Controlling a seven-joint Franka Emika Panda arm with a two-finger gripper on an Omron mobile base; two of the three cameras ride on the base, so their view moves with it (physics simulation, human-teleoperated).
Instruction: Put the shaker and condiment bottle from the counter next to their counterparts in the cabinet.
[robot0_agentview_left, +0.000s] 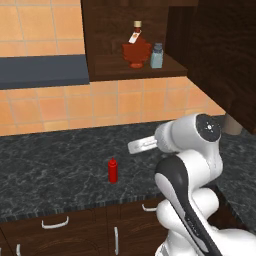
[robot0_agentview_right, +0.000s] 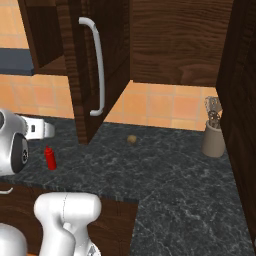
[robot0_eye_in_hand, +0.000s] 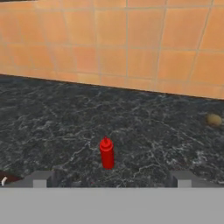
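Pincer (robot0_eye_in_hand: 112, 180): fingers spread wide apart, nothing between them, hanging above the tabletop and aimed down at the bottle.
Condiment bottle (robot0_eye_in_hand: 106, 153): upright on the tabletop (robot0_agentview_left: 60, 165), alone, near the front edge, centred between the 2 finger tips in the hand view and just beyond them.
Step in hand: judged to be the reach for the red bottle; come down straight, keep it midway between the fingers, and grip the body below the rounded cap so the slim cylinder does not tip.
Open room near: bare marbled surface on every side of the bottle; the front edge lies close behind it.
Small brown round thing (robot0_eye_in_hand: 213, 119): off to one side nearer the tiled wall, well apart from the bottle.
Utensil crock (robot0_agentview_right: 214, 136): far along the tabletop, out of the way.
Cabinet (robot0_agentview_left: 130, 75): above; door (robot0_agentview_right: 87, 70) swung open and jutting over the tabletop, an edge to clear on the lift.
Shelf: red-brown flask (robot0_agentview_left: 136, 50) and pale blue shaker (robot0_agentview_left: 157, 56) just beside each other; free space to the left of the flask.
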